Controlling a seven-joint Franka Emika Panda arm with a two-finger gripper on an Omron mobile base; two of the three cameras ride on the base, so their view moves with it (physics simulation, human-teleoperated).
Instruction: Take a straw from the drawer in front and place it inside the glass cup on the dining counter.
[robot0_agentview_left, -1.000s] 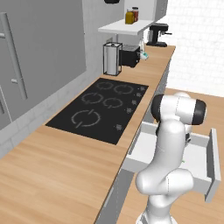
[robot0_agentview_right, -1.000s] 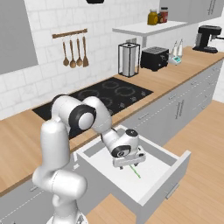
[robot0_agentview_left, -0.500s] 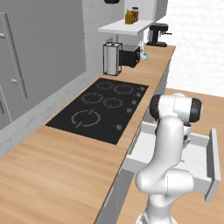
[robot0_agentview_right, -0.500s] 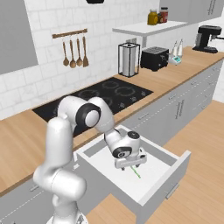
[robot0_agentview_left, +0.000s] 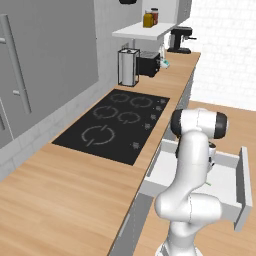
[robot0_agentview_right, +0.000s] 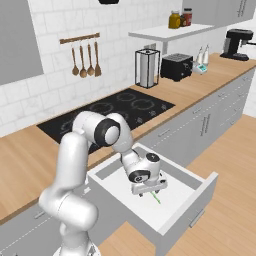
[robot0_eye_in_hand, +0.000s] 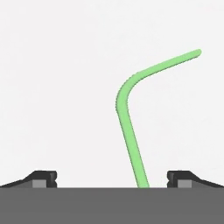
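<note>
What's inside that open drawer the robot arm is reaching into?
A bent green straw lies on the pale floor of the drawer, right under the open gripper. The arm covers part of the drawer's floor, so anything there is hidden.

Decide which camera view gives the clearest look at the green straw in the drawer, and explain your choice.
The hand view: the straw lies large against the pale drawer floor, its bend plain. The right base view shows just a short green sliver poking out beneath the tool. The left base view gives a tiny green speck at most.

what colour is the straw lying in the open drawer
Bright green; the straw shows best in the hand view, bent, on the drawer's pale floor.
</note>
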